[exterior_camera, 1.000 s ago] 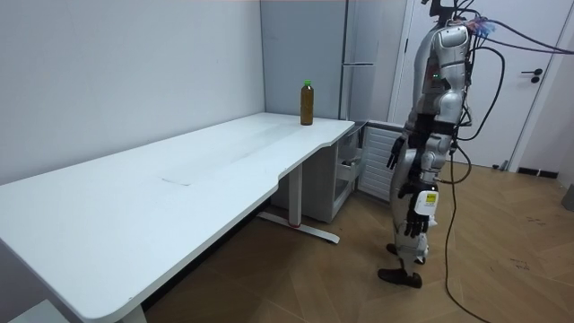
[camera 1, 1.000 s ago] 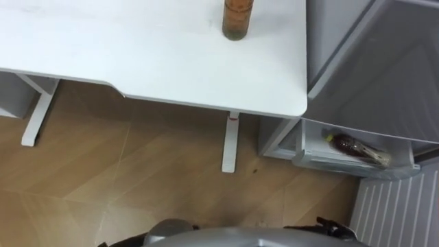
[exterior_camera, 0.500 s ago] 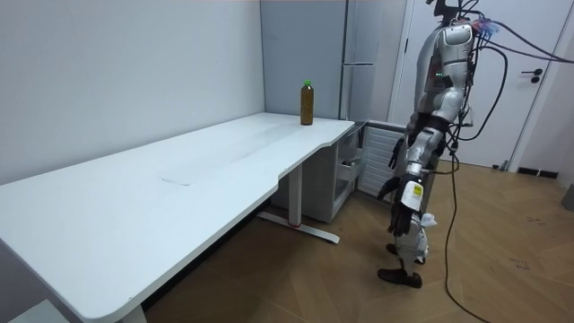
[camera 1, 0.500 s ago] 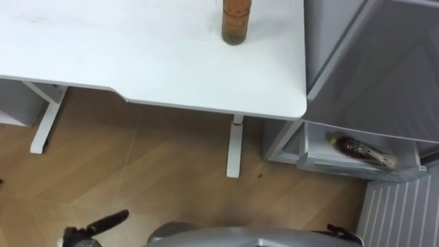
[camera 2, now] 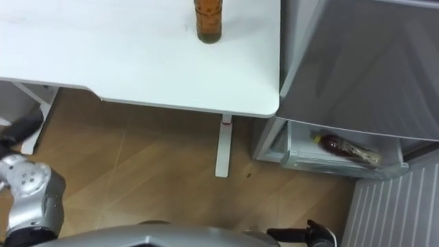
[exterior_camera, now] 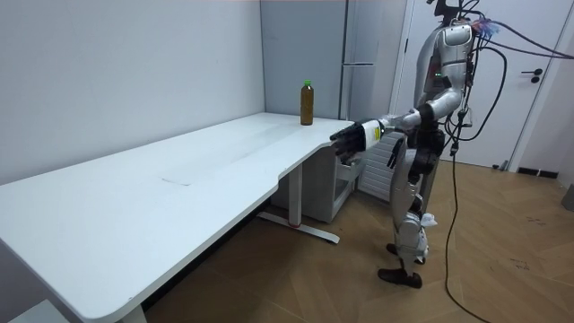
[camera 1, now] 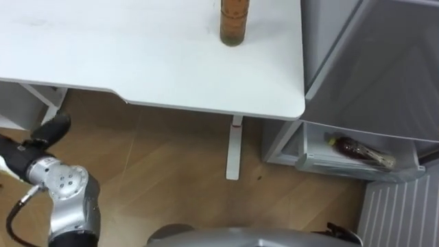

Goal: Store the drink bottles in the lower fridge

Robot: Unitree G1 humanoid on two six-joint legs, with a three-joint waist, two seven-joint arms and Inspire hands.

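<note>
Holds the left hand [exterior_camera: 348, 139] out ahead at about tabletop height, over the floor and short of the near edge of the white table [camera 1: 137, 62], touching nothing; fingers loose and fairly straight, nothing in them. Lets the right hand [exterior_camera: 392, 154] hang low by the hip; cannot tell whether released or clenched. Stands on the wooden floor [camera 1: 158, 171], facing the table's end and the grey fridge [camera 1: 384, 68] beside it. On the table, well beyond the left hand and near the edge by the fridge: one amber bottle [camera 1: 235, 20], upright, green-capped in the room view. Lower down, in the fridge's open bottom compartment [camera 1: 343, 165]: a second bottle [camera 1: 360, 151], lying on its side. Just to the right of that compartment: a white ribbed panel [camera 1: 398, 213].
</note>
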